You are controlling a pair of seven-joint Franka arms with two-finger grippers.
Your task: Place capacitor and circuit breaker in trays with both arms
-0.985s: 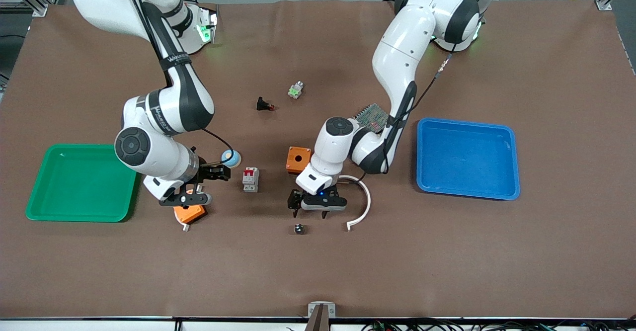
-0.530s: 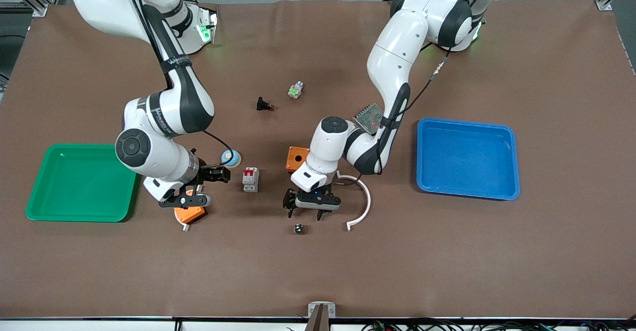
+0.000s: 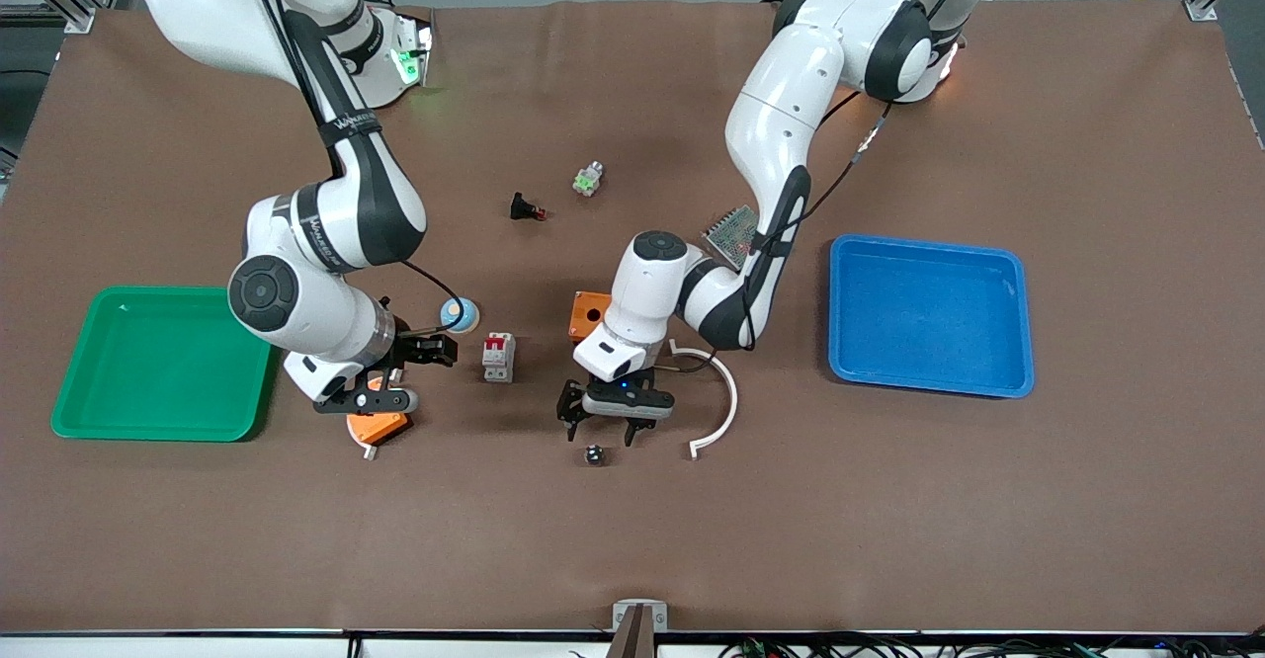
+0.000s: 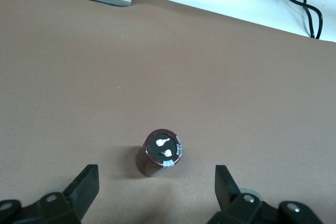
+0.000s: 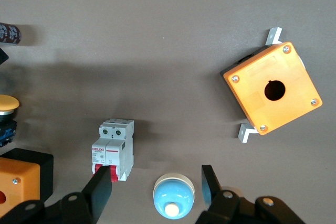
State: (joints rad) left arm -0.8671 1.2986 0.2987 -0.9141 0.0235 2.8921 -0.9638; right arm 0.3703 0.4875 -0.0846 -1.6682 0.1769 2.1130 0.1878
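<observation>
Left gripper (image 3: 601, 429) low over capacitor (image 3: 594, 454), fingers (image 4: 84, 187) spread wide, holding nothing. Capacitor upright mid-table, nearer camera than circuit breaker (image 3: 498, 356).

Right gripper (image 3: 435, 347) just beside breaker, fingers (image 5: 101, 188) apart, empty.

- Risk 1: tiny capacitor tips or rolls if 1 finger lands first.
- Risk 2: blue knob (image 5: 174, 195) sits between right fingers, breaker off to 1 side, so wrong pick likely.
- Hidden: orange box (image 3: 380, 428) partly under right gripper.

**Task items on table**

Capacitor (image 3: 594, 454): tiny black cylinder, silvery top, standing upright, nearer the front camera than the breaker.
Breaker (image 3: 498, 356): small white block, two red levers, lying flat, well apart from it.
</observation>
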